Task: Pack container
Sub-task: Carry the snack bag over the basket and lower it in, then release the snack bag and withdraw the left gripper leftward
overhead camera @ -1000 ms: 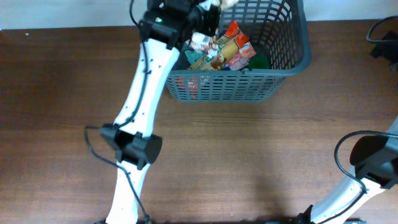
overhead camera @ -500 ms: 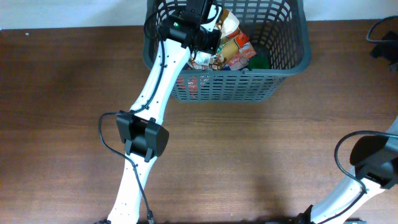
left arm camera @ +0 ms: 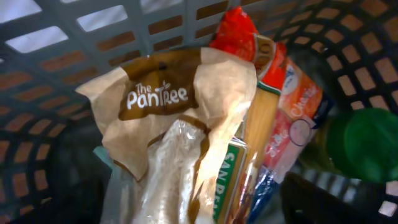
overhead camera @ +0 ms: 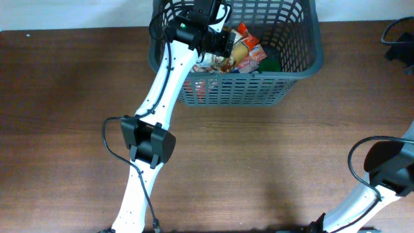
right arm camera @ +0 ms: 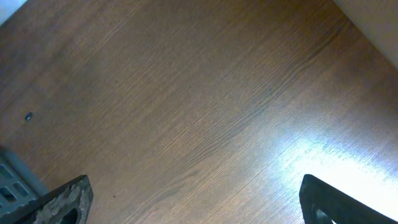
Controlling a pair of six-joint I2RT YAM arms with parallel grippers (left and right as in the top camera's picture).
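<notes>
The container [overhead camera: 304, 70], a dark grey lattice basket, stands at the table's far edge with several grocery packets inside. My left gripper [overhead camera: 220, 35] reaches into its left half from above. In the left wrist view its jaws stand wide apart, left gripper [left arm camera: 193, 208], with a dark fingertip [left arm camera: 323, 202] at the lower right. Between and below them lies a tan "The Pantree" bag [left arm camera: 161, 99] [overhead camera: 234, 52], resting on a spaghetti packet [left arm camera: 264, 124] and a red packet [left arm camera: 239, 25]. My right gripper [right arm camera: 196, 199] is open over bare wood, holding nothing.
A green item [left arm camera: 367, 143] [overhead camera: 272, 63] lies in the basket's right part. The basket wall [left arm camera: 56, 56] rises close behind the packets. The right arm's base [overhead camera: 388, 168] sits at the lower right. A grey basket corner [right arm camera: 6, 183] shows at the right wrist view's left edge.
My left gripper moved into the basket, then opened; the tan bag dropped from it onto the packets. The right arm has not moved.
</notes>
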